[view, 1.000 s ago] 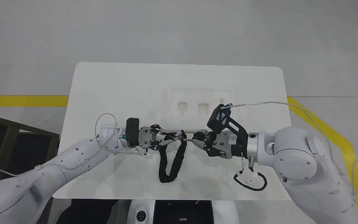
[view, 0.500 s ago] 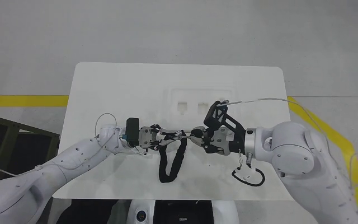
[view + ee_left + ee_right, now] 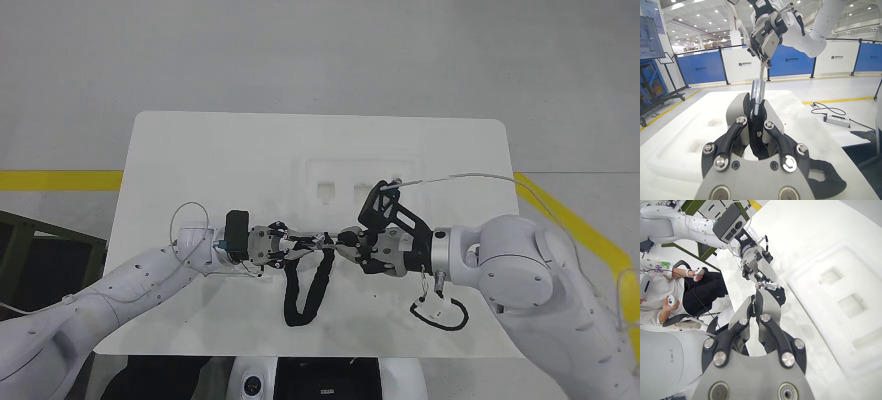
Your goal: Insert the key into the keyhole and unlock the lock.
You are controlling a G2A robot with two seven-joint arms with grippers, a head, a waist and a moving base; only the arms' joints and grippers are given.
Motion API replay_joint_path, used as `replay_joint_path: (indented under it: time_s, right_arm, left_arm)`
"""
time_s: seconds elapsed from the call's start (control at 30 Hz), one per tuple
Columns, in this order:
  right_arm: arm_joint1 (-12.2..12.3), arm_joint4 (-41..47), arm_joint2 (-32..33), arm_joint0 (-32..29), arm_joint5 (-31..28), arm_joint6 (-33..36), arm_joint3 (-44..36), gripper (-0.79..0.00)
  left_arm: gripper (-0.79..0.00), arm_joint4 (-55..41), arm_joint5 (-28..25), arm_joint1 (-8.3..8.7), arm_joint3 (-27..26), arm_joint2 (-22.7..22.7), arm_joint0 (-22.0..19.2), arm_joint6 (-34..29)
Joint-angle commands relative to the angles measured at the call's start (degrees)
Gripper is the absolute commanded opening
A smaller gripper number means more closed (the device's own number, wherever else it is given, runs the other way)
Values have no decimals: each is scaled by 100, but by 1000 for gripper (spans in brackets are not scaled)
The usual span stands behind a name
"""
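The lock [image 3: 758, 91] is shiny chrome, and its looped cable [image 3: 305, 290] is black. The key [image 3: 762, 71] is plain silver. The left hand [image 3: 755, 102] and the right hand [image 3: 756, 296] both have brushed grey metal plates, black links and black pads. The surface [image 3: 200, 150] is white, as is the tray [image 3: 305, 170] on it. The floor [image 3: 320, 50] is pale grey with a yellow stripe [image 3: 60, 180].

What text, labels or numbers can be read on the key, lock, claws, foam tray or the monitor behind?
key: no text shows.
lock: bare chrome cylinder, no text shows.
left claw: no text, only screws.
right claw: no text, only screws.
foam tray: plain white, no text.
monitor: some print on it, too small to read.
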Motion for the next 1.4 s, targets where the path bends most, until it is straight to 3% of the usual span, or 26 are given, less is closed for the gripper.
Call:
replay_joint_path:
  time_s: [0.0, 1.37]
  right_arm:
    - [2, -8, -7, 10, 0, 5, 16, -785]
    - [63, 91, -58, 127, -32, 204, 60, -785]
  left_arm:
    - [-785, 0, 0, 0, 0, 0, 0, 0]
    - [-785, 0, 0, 0, 0, 0, 0, 0]
